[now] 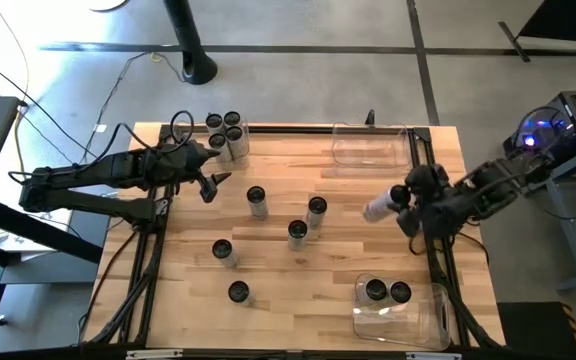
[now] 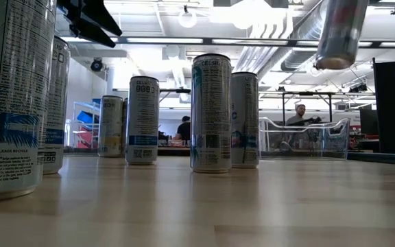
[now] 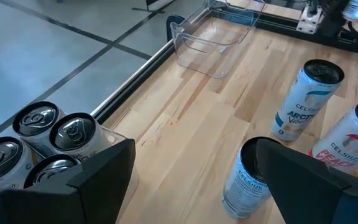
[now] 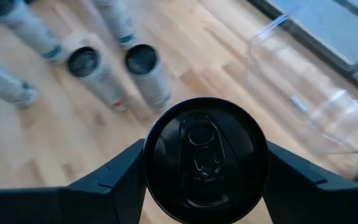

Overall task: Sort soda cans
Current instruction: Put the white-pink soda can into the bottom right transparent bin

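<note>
We clamp the right gripper [image 4: 205, 180] on a Celsius can [image 4: 205, 158], lifted clear for binning; our left gripper [image 3: 191, 180] waits spread beside four grouped cans [image 1: 226, 135].

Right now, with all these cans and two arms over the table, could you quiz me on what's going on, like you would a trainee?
1. True or false: the right gripper holds a soda can off the table.
2. How many cans stand in the clear bin at the table's near right corner? A) none B) two C) five
3. Fill in: the left gripper hovers open beside a cluster of ___ cans at the table's far edge.

Key: 1 true; 2 B; 3 four.
</note>
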Available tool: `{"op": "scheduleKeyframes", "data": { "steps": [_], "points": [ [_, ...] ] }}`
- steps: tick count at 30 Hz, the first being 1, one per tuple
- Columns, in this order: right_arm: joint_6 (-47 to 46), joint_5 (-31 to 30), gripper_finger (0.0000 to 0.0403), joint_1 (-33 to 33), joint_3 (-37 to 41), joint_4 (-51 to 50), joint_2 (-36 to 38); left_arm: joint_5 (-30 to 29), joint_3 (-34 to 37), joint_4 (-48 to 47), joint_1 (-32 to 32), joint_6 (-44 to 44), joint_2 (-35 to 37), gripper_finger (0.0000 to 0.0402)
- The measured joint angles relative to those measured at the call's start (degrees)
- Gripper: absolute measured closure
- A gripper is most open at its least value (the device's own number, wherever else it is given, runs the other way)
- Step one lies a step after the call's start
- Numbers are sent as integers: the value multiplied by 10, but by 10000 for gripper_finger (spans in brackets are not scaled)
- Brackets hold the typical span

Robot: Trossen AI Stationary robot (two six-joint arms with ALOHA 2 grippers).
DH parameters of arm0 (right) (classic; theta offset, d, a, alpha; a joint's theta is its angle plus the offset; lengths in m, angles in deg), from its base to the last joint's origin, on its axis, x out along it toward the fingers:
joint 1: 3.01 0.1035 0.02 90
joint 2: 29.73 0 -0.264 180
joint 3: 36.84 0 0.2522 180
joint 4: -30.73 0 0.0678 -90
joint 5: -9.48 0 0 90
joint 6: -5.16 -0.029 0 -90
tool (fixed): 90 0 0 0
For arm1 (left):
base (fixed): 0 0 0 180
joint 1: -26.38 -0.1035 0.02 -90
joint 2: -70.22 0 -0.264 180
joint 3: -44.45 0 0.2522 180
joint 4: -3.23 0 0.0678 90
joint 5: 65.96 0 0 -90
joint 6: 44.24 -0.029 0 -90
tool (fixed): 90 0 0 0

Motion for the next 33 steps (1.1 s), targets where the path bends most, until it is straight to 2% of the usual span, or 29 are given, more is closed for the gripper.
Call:
{"op": "scheduleKeyframes", "data": {
  "steps": [4,7,10,13,16,26,33],
  "points": [
    [-65,-4,165,63,0,2,-6,0,0,0,0,0,0,71],
    [-79,-24,165,117,0,35,-10,0,0,0,0,0,0,71],
    [-46,-28,165,169,0,118,-24,0,0,0,0,0,-1,71],
    [16,-4,165,216,0,203,-49,0,0,0,0,0,-1,71],
    [19,19,165,250,0,268,-81,0,0,0,0,0,-1,71],
    [-252,61,165,326,0,202,-170,0,0,0,0,1,-1,71],
    [-345,80,165,349,0,177,-200,0,0,0,0,5,-1,71]
  ]
}}
